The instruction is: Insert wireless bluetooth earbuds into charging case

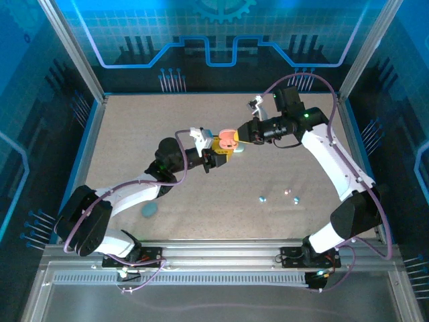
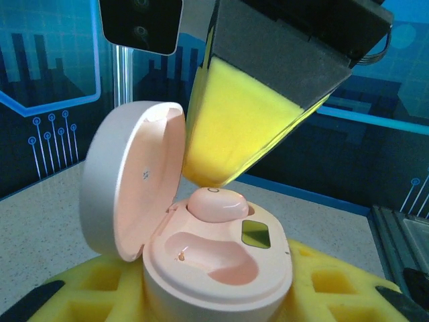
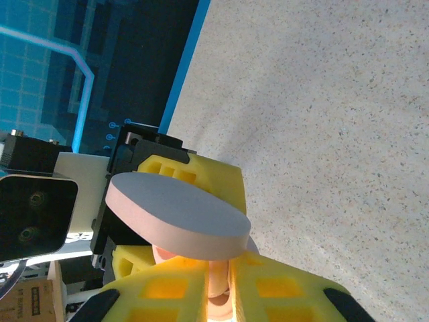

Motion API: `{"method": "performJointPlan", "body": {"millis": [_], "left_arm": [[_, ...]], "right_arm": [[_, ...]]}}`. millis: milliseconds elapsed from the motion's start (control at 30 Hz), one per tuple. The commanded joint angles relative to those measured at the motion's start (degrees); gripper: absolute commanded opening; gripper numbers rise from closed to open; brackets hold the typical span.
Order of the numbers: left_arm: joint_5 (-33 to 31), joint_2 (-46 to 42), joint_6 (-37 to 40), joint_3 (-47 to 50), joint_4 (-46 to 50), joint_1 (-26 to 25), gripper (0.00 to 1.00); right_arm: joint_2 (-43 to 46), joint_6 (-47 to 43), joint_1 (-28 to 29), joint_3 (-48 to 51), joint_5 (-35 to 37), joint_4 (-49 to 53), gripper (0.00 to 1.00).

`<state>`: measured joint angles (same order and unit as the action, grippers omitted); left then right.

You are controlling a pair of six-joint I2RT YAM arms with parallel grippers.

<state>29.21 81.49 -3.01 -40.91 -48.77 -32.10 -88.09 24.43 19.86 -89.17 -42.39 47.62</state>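
The pink charging case [image 2: 221,275] is clamped at its base in the left gripper [image 1: 220,153] and held above the counter [image 1: 134,134], its lid [image 2: 131,184] swung open to the left. A pink earbud [image 2: 216,203] is seen resting in the far pocket, with the right gripper [image 3: 220,292] directly on top of it. Its yellow pads [image 2: 234,127] are pressed almost together, and the earbud appears to be free of their tips. The near pocket [image 2: 211,258] is empty. A few more earbuds [image 1: 287,192] lie loose on the counter near the right arm, and a blue case [image 1: 149,210] lies beside the left arm.

The step in hand is judged to be the seating of this earbud. It should be pressed straight down until it sits flush in its pocket, not pushed sideways toward the hinge. The case should be held level and firmly clamped while this is done. Afterwards the pads should be parted only slightly and lifted straight up, so that the earbud is not dragged out. The lid must not be knocked shut, since the second pocket is yet to be filled.
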Motion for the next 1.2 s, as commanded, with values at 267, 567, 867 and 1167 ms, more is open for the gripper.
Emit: {"method": "performJointPlan", "body": {"millis": [267,567,867,1167], "left_arm": [[-3.5,-3.7,2.7,0.9,-1.6,-0.1,0.32],[-3.8,-2.9,2.0,0.4,-4.2,0.5,0.32],[-4.0,-3.9,1.8,0.8,-3.3,0.6,0.32],[-4.3,-6.1,2.2,1.3,-1.2,0.6,0.32]], "right_arm": [[13.2,1.2,-3.7,1.9,13.0,-1.3,0.36],[28.0,6.7,-15.1,20.8,29.6,-3.5,0.49],[25.8,9.6,-30.6,33.7,20.0,-2.3,0.49],[19.2,8.3,-33.7,39.6,19.6,-0.5,0.48]]}}
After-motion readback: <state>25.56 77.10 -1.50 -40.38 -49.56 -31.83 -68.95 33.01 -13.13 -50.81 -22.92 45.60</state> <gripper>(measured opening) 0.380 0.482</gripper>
